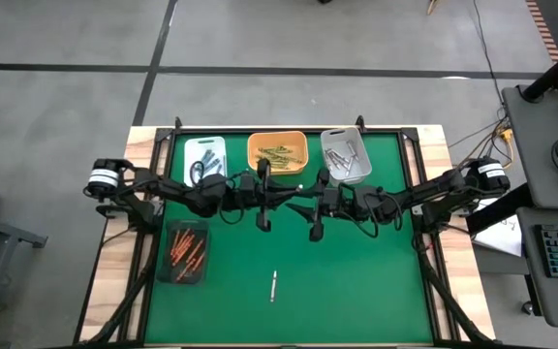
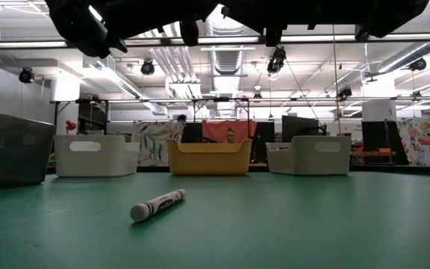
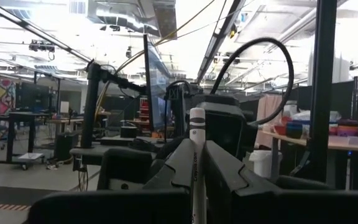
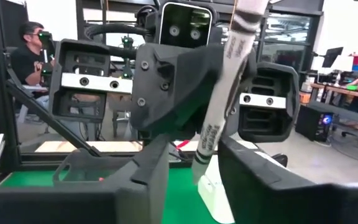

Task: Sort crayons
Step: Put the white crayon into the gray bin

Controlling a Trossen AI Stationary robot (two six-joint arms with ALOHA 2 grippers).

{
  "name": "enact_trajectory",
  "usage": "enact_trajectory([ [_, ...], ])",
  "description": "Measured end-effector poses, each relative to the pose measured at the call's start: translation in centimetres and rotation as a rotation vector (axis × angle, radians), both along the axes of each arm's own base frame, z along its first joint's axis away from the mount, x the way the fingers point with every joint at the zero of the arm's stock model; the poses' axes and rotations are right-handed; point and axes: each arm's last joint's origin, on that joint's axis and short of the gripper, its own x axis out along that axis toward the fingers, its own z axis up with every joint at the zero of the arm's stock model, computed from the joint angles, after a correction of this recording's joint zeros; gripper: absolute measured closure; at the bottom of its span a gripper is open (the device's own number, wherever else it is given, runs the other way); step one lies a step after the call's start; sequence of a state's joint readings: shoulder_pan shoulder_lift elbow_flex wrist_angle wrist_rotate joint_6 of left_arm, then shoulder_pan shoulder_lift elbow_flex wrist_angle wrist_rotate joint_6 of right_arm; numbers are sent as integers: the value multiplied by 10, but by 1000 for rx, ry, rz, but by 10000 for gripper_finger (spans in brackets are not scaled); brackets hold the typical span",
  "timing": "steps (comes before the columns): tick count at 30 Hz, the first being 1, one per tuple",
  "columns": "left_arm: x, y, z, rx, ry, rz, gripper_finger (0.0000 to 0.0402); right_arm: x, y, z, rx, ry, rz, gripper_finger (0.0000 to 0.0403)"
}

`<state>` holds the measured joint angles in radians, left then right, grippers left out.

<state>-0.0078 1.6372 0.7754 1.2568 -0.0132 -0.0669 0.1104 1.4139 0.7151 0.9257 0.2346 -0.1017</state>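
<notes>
Overhead, both arms reach toward each other above the middle of the green table (image 1: 356,291), their claws close together. The left claw (image 1: 263,221) is clamped on a white crayon (image 3: 196,155), which stands up between its fingers (image 3: 166,171) in the left wrist view. The right claw (image 1: 315,231) faces it; in the right wrist view that same crayon passes slantwise between the right claw's fingers (image 4: 148,174), which stand apart on either side of it, not gripping.

A second grey-white crayon (image 1: 272,286) lies alone on the table near the front edge, well apart from both claws; in the low view it rests flat, slightly angled.

Three trays sit side by side along the far edge: a white tray (image 1: 204,148) with dark sticks, an orange tray (image 1: 277,139) with yellow-olive crayons, and a grey tray (image 1: 345,155) with grey-white crayons. A dark tray (image 1: 184,254) at the left side holds red-orange crayons.

A seated person (image 4: 27,56) shows in the room beyond.
</notes>
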Motion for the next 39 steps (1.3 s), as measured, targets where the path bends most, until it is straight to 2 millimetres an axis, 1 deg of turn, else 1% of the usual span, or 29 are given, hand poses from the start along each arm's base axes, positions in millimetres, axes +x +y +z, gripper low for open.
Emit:
enact_trajectory([
  [6, 0, 0, 0, -26, 1, -11, 401, 0, 0, 0, -14, 2, -4, 364],
  [8, 0, 0, 0, -31, 0, -17, 399, 0, 0, 0, -13, 3, -6, 383],
  [11, -1, 0, 0, -48, -3, -25, 380, 0, 0, 0, -8, 2, -6, 384],
  [16, -2, -1, 3, -36, -5, -59, 326, 0, 0, 0, -3, 6, -1, 386],
  [20, -12, -1, 19, -9, -21, -64, 285, -4, -3, 2, 31, 39, -30, 387],
  [23, -20, -1, 29, 28, 41, -48, 264, -9, -13, 6, 84, 113, -106, 387],
  [26, -33, -1, 41, 46, 94, -39, 253, -13, -29, 10, 135, 270, -211, 387],
  [29, -44, -1, 50, 46, 132, -34, 251, -16, -54, 15, 188, 459, -352, 388],
  [33, -55, -1, 60, 46, 147, -34, 253, -22, -96, 20, 266, 672, -539, 388],
  [35, -58, -1, 60, 46, 163, -35, 254, -25, -118, 20, 312, 764, -627, 388],
  [39, -59, -1, 60, 46, 190, -35, 254, -32, -161, 13, 397, 951, -754, 388],
])
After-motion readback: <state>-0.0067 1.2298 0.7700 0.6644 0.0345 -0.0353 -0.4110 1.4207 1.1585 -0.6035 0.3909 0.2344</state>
